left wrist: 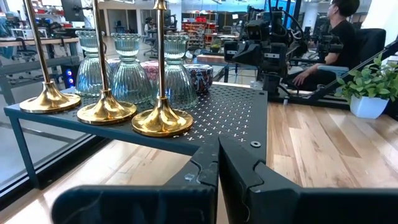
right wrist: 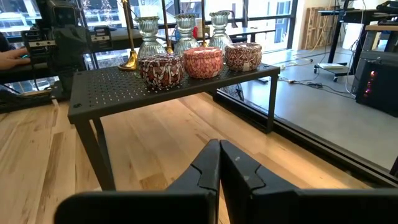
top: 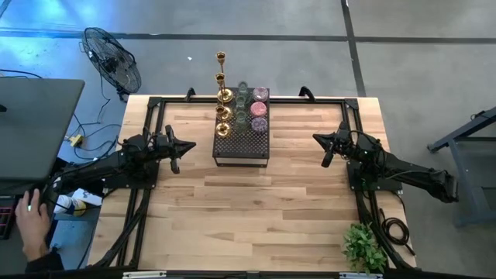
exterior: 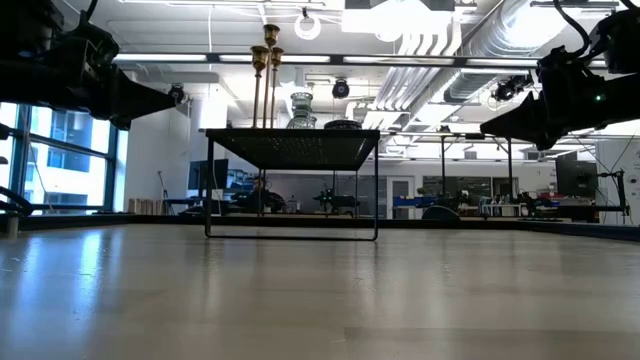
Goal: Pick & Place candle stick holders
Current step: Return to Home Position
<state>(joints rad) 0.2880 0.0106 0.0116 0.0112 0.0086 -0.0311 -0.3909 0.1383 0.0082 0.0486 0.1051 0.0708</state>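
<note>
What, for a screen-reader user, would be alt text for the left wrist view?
Three gold candlesticks stand on a black perforated shelf, with green glass holders and patterned candles behind. The left gripper, fingers shut, fills the foreground; the right arm and a potted plant show beyond.

Gold candlesticks (left wrist: 161, 121) gleam: polished metal, mirror-bright on the round bases. Behind them the glass holders (left wrist: 176, 74) are ribbed, clear with a green tint, glossy. The patterned cups (right wrist: 202, 61) show a printed, faintly shiny skin. The shelf (left wrist: 230, 112) is matt black perforated metal. The table (left wrist: 323, 155) is pale wood, smooth with a satin sheen. The left gripper (left wrist: 217, 142) and right gripper (right wrist: 219, 144) look like matt dark plastic.
</note>
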